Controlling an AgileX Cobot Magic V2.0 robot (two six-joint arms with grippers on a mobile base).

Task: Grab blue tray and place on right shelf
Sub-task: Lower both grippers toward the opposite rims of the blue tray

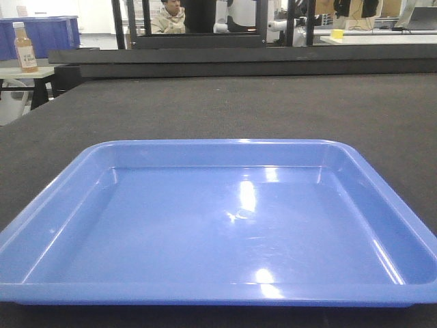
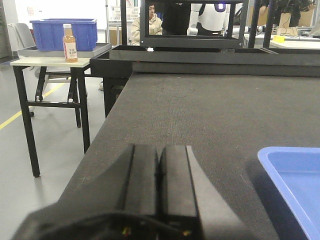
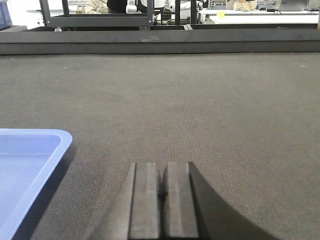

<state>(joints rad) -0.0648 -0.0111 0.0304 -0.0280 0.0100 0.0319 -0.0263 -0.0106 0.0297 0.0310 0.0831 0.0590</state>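
While your left gripper [image 2: 160,150] and right gripper [image 3: 161,167] sit pinched closed and empty either side of the tray [image 1: 218,225], flat on the mat [image 1: 273,109], its glossy, sloped rim could slip or tilt if you lift unevenly.

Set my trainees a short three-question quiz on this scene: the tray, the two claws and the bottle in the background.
1. True or false: the right claw grips the tray.
2. Fill in: the left claw is ___.
3. The bottle stands: A in the tray; B on the side table, by the bin; C in the left claw.

Key: 1 false, it is shut and clear of the tray; 2 shut; 3 B.
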